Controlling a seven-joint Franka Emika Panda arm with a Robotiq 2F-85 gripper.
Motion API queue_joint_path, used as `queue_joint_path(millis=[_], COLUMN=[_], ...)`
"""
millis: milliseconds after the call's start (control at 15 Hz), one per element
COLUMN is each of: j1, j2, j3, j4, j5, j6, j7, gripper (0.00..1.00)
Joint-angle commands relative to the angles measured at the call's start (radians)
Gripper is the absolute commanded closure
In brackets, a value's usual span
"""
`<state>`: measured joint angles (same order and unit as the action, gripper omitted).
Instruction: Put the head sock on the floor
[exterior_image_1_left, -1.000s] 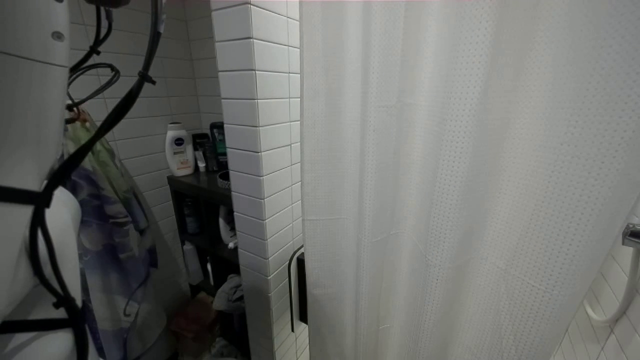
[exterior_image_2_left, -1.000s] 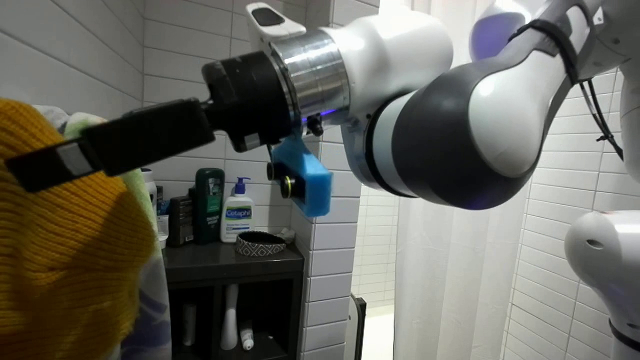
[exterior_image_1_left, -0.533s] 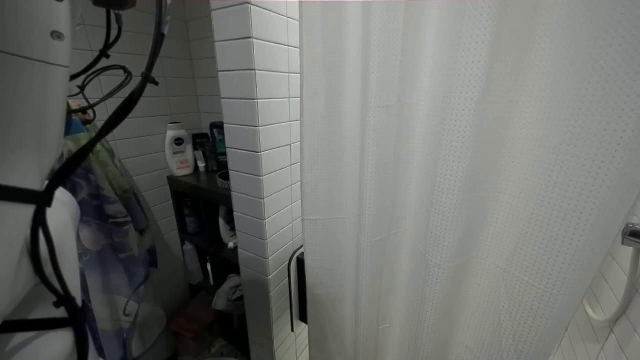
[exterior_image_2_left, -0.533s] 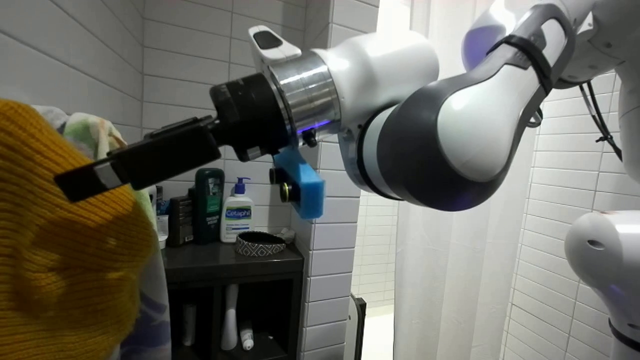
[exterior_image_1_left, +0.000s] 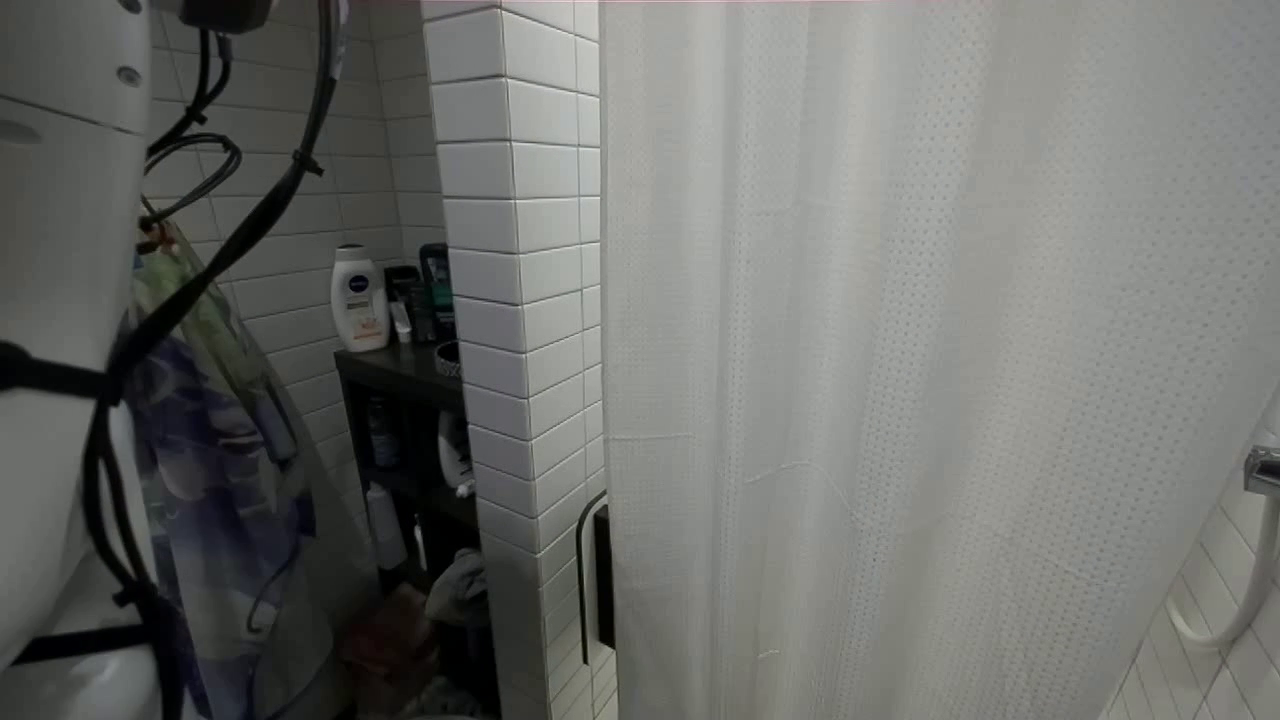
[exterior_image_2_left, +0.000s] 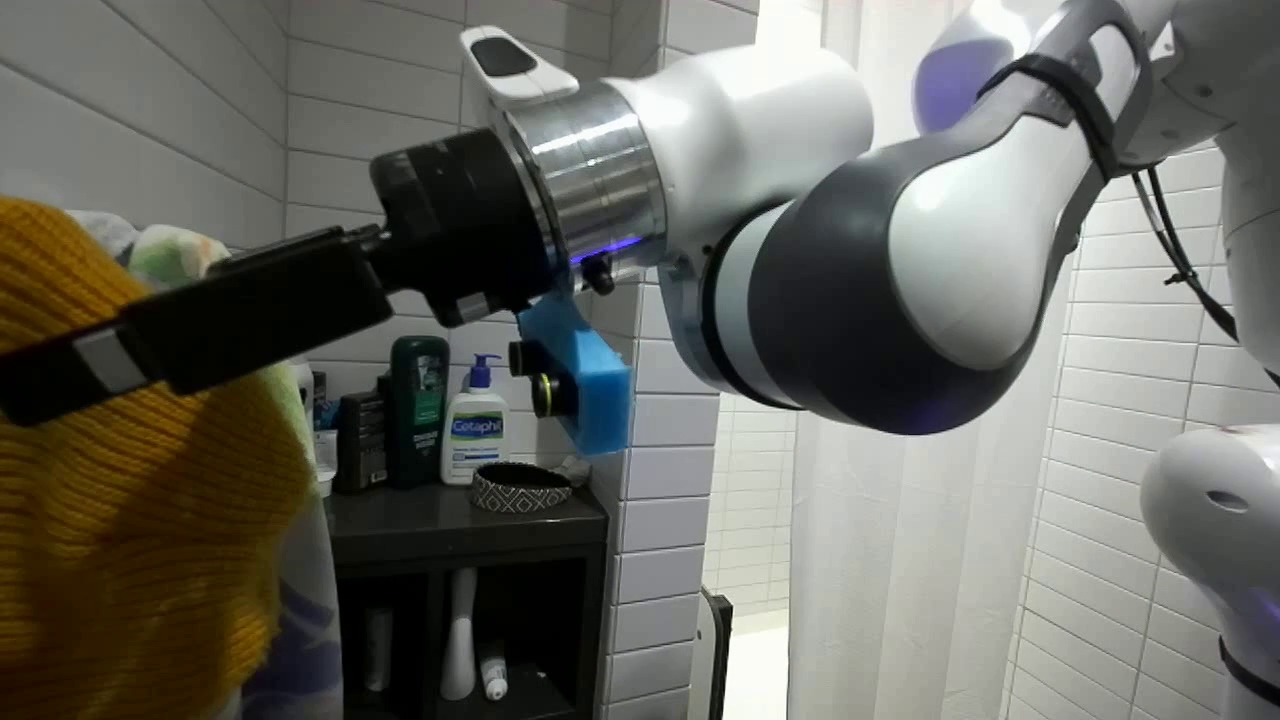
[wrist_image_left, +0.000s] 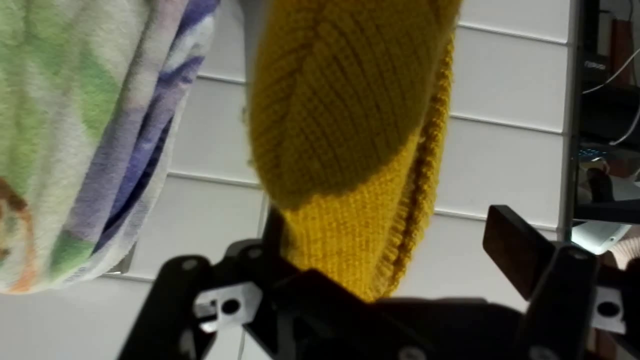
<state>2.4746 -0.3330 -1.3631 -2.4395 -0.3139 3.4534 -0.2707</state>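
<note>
Two brand names legible, other lettering unclear

At far left of an exterior view, the head sock (exterior_image_2_left: 150, 560), mustard and ribbed, fills the foreground before a patterned towel (exterior_image_2_left: 307, 640). The gripper (wrist_image_left: 392, 240) crosses in front of it, hiding part; in the wrist view its fingers (wrist_image_left: 514, 251) stand well apart, the head sock visible between them. Contact cannot be determined. Rightward, on a dark shelf unit (exterior_image_2_left: 420, 515): a white bottle (exterior_image_1_left: 360, 310) labelled NIVEA; a dark green bottle (exterior_image_2_left: 417, 410), print too small to read; a pump bottle (exterior_image_2_left: 474, 430) labelled Cetaphil; a patterned band (exterior_image_2_left: 520, 495). Next, a tiled pillar (exterior_image_2_left: 665, 470), then a white curtain (exterior_image_2_left: 920, 560), its upper part obstructed by the robot arm (exterior_image_2_left: 880, 240). At the wrist view's right, a dark object (wrist_image_left: 595, 74) bears lettering not reliably legible.
</note>
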Motion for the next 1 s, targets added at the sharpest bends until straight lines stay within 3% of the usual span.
queue_joint_path(millis=[0, 200, 267, 400, 533, 933], j1=[0.096, 0.134, 0.143, 0.16, 0.124, 0.123], j2=[-0.013, -0.012, -0.008, -0.006, -0.004, -0.002], j3=[-0.077, -0.121, -0.133, -0.153, -0.124, -0.123], j4=[0.035, 0.04, 0.041, 0.045, 0.039, 0.059], j5=[0.007, 0.005, 0.006, 0.007, 0.002, 0.007], j6=[0.0, 0.0, 0.0, 0.0, 0.0, 0.0], j7=[-0.025, -0.028, -0.028, -0.029, -0.024, -0.023], gripper=[0.0, 0.0, 0.25, 0.32, 0.48, 0.94])
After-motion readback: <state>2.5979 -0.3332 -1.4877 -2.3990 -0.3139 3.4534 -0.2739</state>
